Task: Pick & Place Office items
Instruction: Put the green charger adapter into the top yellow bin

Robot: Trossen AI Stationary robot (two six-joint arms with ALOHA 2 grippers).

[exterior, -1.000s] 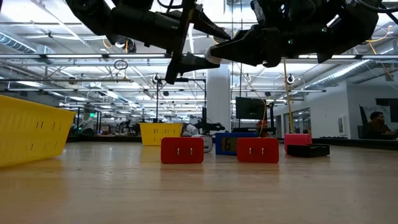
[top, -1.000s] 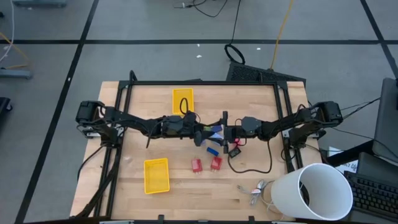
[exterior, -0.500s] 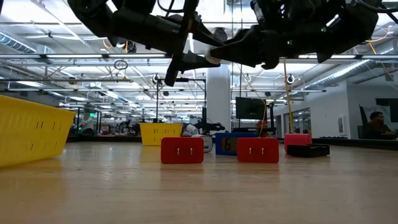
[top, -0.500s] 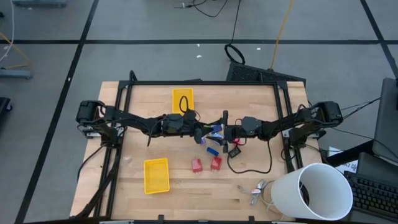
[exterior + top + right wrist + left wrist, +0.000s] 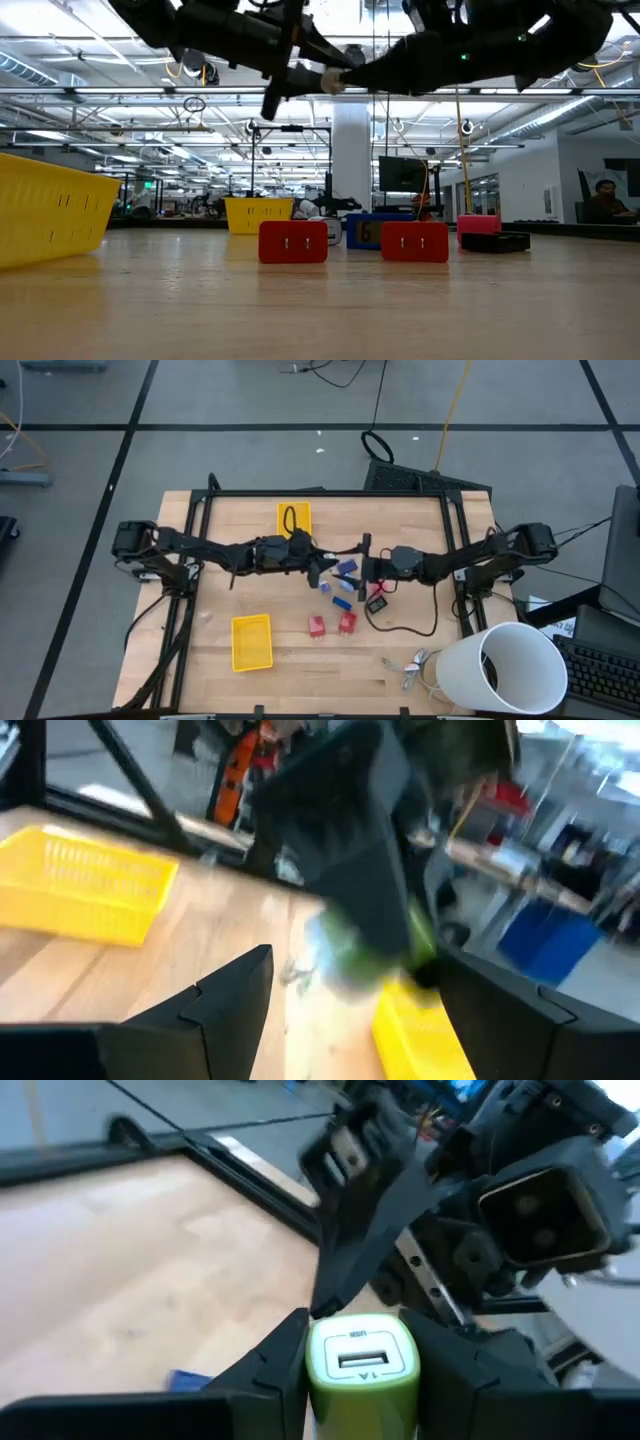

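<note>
Both arms reach in over the wooden surface [image 5: 230,600] and nearly meet mid-table: left gripper [image 5: 314,563], right gripper [image 5: 364,568]. Small blue pieces [image 5: 346,568] sit between them, two red ones [image 5: 332,625] nearer the front. Yellow tray [image 5: 252,642] front-left, another [image 5: 294,520] at the back, white bucket [image 5: 500,670] at the front-right corner.

- Green block [image 5: 361,1363]: pale green with a white end face bearing a slot; you see it clamped between the left gripper [image 5: 355,1345]'s fingers, raised off the table.
- Two red blocks [image 5: 316,625] [image 5: 347,622]: side by side on the table, lying flat, near the front.
- Blue pieces [image 5: 347,569] [image 5: 341,603]: you find them scattered mid-table, between the arms.
- Black piece [image 5: 377,603]: flat, lying just right of the blue ones.
- Pink block [image 5: 478,225]: resting behind the black piece in the low view.
</note>
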